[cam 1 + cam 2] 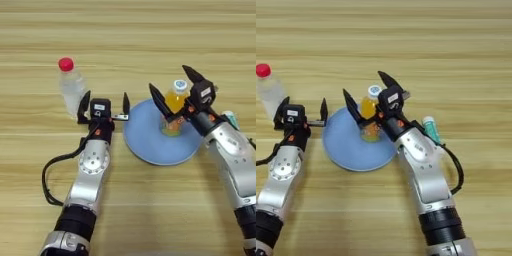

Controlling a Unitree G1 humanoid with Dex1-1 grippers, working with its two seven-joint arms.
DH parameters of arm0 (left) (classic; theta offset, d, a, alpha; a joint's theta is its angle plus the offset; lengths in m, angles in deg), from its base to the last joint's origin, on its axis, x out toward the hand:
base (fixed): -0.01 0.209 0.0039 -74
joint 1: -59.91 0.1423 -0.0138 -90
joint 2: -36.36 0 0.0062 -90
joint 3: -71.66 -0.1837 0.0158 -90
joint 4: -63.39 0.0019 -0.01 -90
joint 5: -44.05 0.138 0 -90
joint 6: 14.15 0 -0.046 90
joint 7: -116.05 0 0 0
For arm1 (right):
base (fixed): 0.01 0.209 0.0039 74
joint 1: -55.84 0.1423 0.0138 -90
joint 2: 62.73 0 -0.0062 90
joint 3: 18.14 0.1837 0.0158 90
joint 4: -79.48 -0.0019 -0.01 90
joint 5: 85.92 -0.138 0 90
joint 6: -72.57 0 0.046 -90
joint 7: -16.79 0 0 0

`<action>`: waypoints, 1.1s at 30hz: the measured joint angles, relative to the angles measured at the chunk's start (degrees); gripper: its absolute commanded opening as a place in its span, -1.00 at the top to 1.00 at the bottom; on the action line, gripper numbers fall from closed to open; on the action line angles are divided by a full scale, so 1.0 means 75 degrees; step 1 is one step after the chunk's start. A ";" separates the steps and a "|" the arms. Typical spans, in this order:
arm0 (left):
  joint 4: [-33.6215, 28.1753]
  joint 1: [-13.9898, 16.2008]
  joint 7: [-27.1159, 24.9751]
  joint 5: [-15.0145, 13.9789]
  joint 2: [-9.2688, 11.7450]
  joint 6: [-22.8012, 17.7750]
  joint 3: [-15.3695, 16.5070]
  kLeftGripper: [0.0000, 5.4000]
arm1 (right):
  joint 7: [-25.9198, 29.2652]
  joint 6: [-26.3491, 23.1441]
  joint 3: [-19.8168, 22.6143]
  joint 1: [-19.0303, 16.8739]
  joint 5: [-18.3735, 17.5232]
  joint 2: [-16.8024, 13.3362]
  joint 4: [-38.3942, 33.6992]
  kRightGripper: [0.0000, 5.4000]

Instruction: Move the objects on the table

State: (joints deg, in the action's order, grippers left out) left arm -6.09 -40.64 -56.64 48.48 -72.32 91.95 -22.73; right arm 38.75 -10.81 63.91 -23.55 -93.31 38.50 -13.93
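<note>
Over the blue plate (150, 142), right hand (176, 97) spread wide around orange bottle (175, 102); left hand (104, 102) apart

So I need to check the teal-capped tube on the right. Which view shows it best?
The right eye view: the white teal-capped tube is partly in sight on the table, just right of the right arm. The left eye view shows only a sliver of it, mostly hidden behind that arm near the picture's edge.

A black cable (46, 176) loops out over the counter (150, 40) at the left; a second black cable (458, 170) curves at the right.
</note>
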 measured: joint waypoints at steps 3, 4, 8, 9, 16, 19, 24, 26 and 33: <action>0.0038 -0.0016 0.0001 0.0000 -0.0001 0.0001 -0.0007 -1.00 | -0.0024 -0.0062 0.0078 -0.0036 -0.0166 -0.0015 -0.0576 -0.99; 0.0043 -0.0026 0.0001 -0.0001 -0.0001 0.0003 -0.0008 -1.00 | -0.0046 -0.0116 0.0147 -0.0036 -0.0257 -0.0022 -0.0823 -0.99; 0.0042 -0.0045 -0.0004 -0.0017 -0.0002 0.0032 0.0008 -1.00 | -0.0235 -0.0176 0.0556 -0.0013 -0.0489 -0.0107 -0.1306 -0.99; 0.0036 -0.0054 -0.0011 -0.0035 -0.0002 0.0080 0.0044 -1.00 | -0.0453 -0.0173 0.0952 0.0096 -0.0551 -0.0164 -0.1324 -0.99; 0.0033 -0.0201 -0.0025 -0.0036 0.0008 0.0219 0.0253 -1.00 | -0.2738 0.1045 0.3093 0.1283 0.0403 -0.1039 0.1792 -0.99; 0.0037 -0.0215 -0.0041 -0.0042 0.0023 0.0286 0.0331 -1.00 | -0.3042 0.1863 0.3172 0.1521 0.0720 -0.1190 0.3616 -0.99; 0.0036 -0.0214 -0.0083 -0.0044 0.0078 0.0316 0.0430 -1.00 | -0.2776 0.2472 0.2891 0.1738 0.0853 -0.1210 0.4856 -0.99; 0.0036 -0.0214 -0.0097 -0.0045 0.0075 0.0324 0.0460 -1.00 | -0.2642 0.2530 0.2787 0.1872 0.0871 -0.1232 0.5302 -0.99; 0.0030 -0.0213 -0.0184 -0.0051 0.0078 0.0334 0.0508 -1.00 | -0.2202 0.2571 0.2804 0.2165 0.0667 -0.1382 0.6280 -0.99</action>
State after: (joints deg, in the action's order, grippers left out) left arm -5.87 -42.23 -58.02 48.10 -71.74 94.45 -18.93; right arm 22.23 8.47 84.94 -7.31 -88.30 28.13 33.17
